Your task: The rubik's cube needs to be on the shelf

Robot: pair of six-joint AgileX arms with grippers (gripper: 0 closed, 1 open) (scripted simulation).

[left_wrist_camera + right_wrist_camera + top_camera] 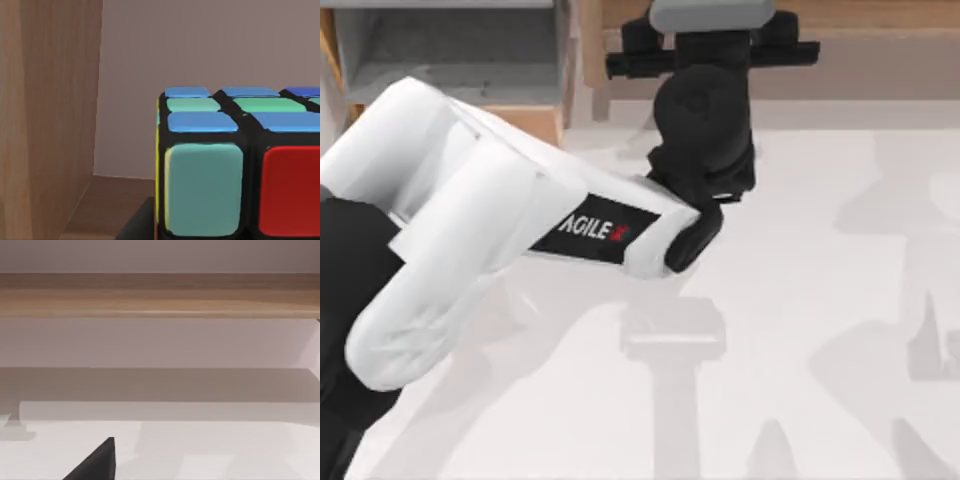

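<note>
Top view: the left arm [470, 230] is stretched from the table's left side toward the far edge, and its black wrist is seen over the shelf [880, 45], just to the right of the wooden side post [588, 60]. The left gripper [712, 40] is pointed into the shelf's opening, largely hidden under its own wrist and a grey block mounted on it, so whether its fingers are apart or together cannot be told here. To the left of the gripper, past the post, a grey-lined boxy compartment [450, 50] with a light wood front is seen; nothing can be made out inside it. The pale table [800, 300] is crossed by the arm's shadows.

In the left wrist view the rubik's cube [235, 165] is seen very close in front of the camera, between a wooden wall [45, 120] on one side and a grey-brown back panel [210, 45] behind it. Its faces are made of black-edged squares in blue, green, pale teal, red and a thin strip of yellow. A dark edge is seen at the cube's base, but whether the cube is clamped by the fingers or resting on the brown board [115, 200] below it cannot be told.

In the right wrist view a dark tip of the right gripper [97, 462] is seen low above the table, facing a long wood board [160, 295] well ahead of it; the state of its fingers cannot be told.
</note>
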